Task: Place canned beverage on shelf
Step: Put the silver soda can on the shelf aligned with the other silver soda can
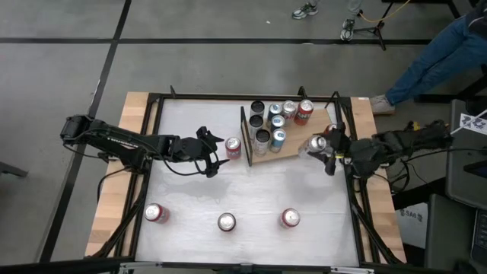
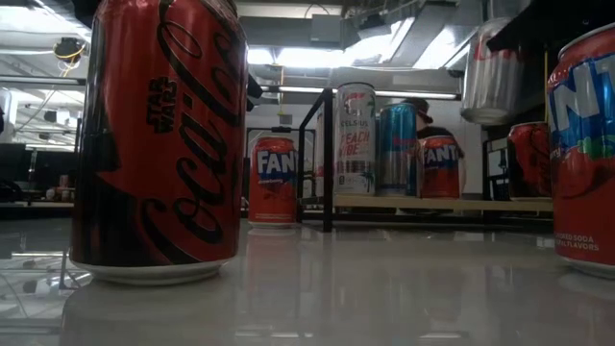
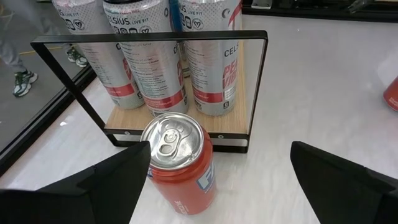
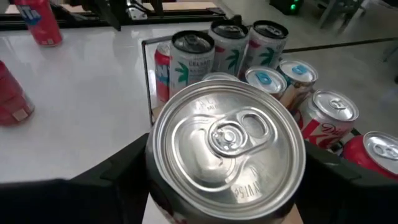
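Note:
The shelf, a light wooden board (image 1: 293, 156) with a black upright frame (image 1: 245, 137) at its left end, lies at the table's far middle and carries several cans (image 1: 278, 122). My left gripper (image 1: 215, 154) is open near a red Fanta can (image 3: 180, 162). The can stands on its base on the table just outside the frame (image 3: 255, 93), close to one finger (image 3: 118, 180). My right gripper (image 1: 323, 150) is shut on a silver-topped can (image 4: 227, 140), above the table just off the board's right end. The held can also shows in the low view (image 2: 492, 72). My left gripper: I cannot tell whether its finger touches the Fanta can. My right gripper pinches the can's side wall just below the top rim (image 4: 154, 186) between its two fingers (image 4: 118, 174), one on each side. The fingers slant down from the table's right. The can is lifted clear, roughly upright, top up.
Three more cans stand along the table's near side (image 1: 155, 213) (image 1: 227, 221) (image 1: 290, 218). A black rail (image 1: 228, 97) frames the table. A person's leg (image 1: 434, 53) shows beyond the far right corner.

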Robot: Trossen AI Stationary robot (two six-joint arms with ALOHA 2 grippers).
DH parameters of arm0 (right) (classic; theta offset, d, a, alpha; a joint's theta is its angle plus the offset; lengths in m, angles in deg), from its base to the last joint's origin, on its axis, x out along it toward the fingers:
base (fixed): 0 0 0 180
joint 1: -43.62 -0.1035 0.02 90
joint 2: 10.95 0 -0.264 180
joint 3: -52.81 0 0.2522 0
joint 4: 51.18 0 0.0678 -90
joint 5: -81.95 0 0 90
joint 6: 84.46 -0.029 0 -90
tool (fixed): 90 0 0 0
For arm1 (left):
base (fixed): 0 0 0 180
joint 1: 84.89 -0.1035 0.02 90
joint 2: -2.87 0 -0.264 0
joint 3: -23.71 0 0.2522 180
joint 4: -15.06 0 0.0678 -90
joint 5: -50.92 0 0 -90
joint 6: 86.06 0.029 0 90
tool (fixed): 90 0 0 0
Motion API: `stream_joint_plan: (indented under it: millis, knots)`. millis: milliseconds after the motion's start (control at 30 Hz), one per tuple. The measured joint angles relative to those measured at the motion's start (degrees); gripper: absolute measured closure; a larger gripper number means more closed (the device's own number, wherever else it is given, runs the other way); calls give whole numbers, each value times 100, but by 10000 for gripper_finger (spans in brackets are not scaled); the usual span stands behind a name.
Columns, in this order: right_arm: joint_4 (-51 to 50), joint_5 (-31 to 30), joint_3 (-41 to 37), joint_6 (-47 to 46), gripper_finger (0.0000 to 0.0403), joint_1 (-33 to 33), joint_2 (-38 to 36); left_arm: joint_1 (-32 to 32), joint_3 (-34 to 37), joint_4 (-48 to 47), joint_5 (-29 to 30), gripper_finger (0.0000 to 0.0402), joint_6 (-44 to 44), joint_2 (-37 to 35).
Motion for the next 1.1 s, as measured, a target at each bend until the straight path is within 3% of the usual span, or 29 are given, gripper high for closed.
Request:
stream_joint_plan:
  millis: [300,700,1100]
  knots:
    - [557,1645,-351,1256,112,1706,-420,-4,0,42,2,21,2,0]
    - [805,3562,-360,2218,112,3751,279,-4,0,39,1,21,2,0]
    - [1400,4989,-357,3010,108,5141,1225,-4,0,37,1,21,2,0]
